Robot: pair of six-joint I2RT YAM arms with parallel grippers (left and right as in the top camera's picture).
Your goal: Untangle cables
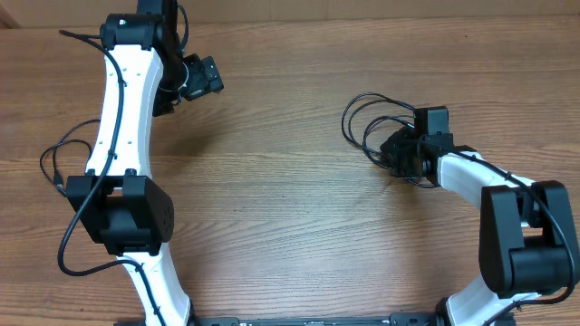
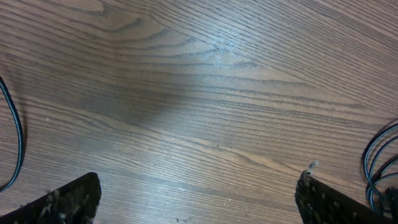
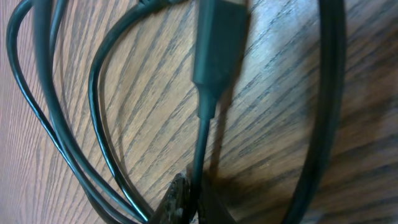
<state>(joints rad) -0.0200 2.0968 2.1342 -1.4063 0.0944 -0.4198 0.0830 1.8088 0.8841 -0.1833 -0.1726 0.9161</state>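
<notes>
The cables are thin black cords bunched in loops right of the table's middle. My right gripper is down in that bunch. In the right wrist view its jaws are pinched on one thin cord that runs up to a black plug, so the right gripper is shut on a cable. More loops curve past on the left. My left gripper hangs at the far left, well away from the bunch. The left gripper is open over bare wood, fingertips far apart.
A thicker black wire loops off the left arm near the table's left edge. A dark cord curves along the left edge of the left wrist view, and loops show at its right edge. Wooden table lies between the arms.
</notes>
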